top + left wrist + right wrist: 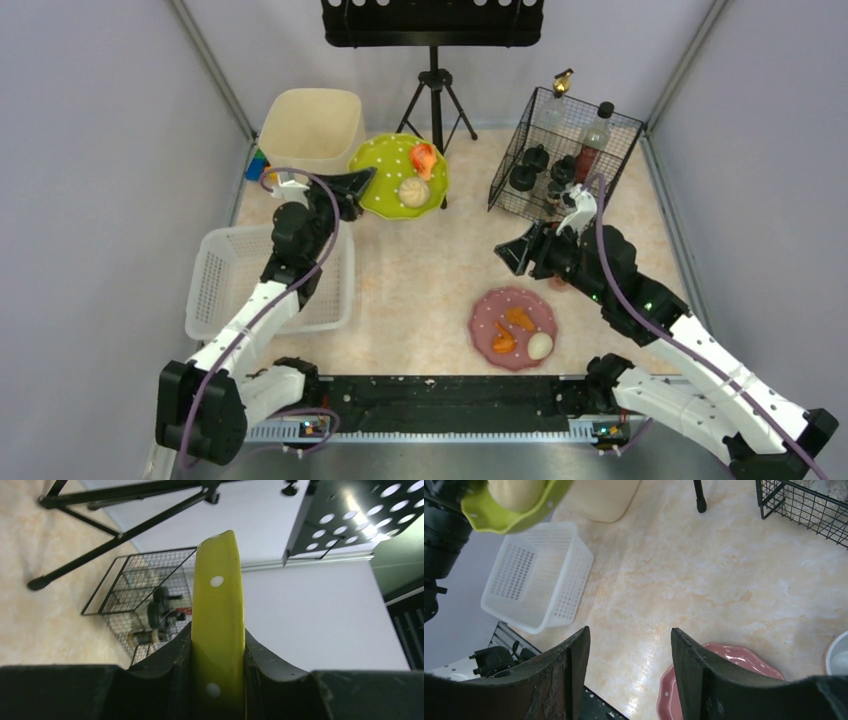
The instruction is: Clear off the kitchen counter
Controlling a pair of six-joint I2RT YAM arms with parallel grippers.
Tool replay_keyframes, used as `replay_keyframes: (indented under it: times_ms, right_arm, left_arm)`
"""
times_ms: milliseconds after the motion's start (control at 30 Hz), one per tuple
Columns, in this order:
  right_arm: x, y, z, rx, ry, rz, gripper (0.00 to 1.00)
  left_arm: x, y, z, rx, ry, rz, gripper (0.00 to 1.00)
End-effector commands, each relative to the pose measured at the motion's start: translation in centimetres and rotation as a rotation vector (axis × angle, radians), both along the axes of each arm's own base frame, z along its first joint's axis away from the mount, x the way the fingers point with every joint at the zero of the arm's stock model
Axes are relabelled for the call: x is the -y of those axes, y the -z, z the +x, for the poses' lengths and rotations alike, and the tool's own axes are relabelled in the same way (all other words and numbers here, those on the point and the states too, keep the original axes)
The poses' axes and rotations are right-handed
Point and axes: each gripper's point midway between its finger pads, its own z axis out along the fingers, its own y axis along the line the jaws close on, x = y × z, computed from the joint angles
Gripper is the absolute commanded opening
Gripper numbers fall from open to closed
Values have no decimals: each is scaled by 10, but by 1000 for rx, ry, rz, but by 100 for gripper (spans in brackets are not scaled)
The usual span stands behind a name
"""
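The kitchen counter [420, 270] is a pale beige marbled top. My left gripper [358, 186] is shut on the rim of a yellow-green dotted plate [390, 160], which carries an orange food piece [424, 158] and a pale round one [412, 191]; the rim [218, 610] stands edge-on between the jaws. The plate looks lifted in the right wrist view [509, 510]. My right gripper [512, 254] is open and empty above the counter [704, 575], near a pink plate [513, 326] holding orange pieces and a white egg; the pink plate also shows in the right wrist view [734, 680].
A white slotted basket [225, 290] stands at the left [534, 575]. A cream bin [312, 128] is at the back left. A black wire rack [562, 155] with bottles is at the back right [145, 600]. A tripod stand [434, 95] stands at the back centre.
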Motion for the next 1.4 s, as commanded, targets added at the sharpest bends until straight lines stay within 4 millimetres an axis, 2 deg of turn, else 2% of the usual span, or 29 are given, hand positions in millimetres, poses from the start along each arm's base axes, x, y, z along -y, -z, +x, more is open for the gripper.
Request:
replay_keyframes:
  times_ms: [0,233,500,567,767,1033,1367]
  right_arm:
    - [-4,-7,0,32,-11,27,59]
    - [-10,4,1,19,-30,21,59]
    - [-20,10,5,9,-67,1,59]
    - [-22,11,6,8,-73,-5,59]
    - [-25,18,10,3,-76,-24,59]
    - [-36,21,11,5,-129,-31,59]
    - [-43,34,14,-1,-162,-49,59]
  left_arm:
    - [-22,-122,-12,306,-25,-150,0]
    - [-62,-158,9,351,-155,-142,0]
    - [-111,-177,34,354,-317,-77,0]
    - [-132,-180,41,356,-377,-69,0]
    - [-167,-181,59,346,-461,-48,0]
    - [-194,-173,81,349,-547,35,0]
    - [-210,-172,93,372,-588,167,0]
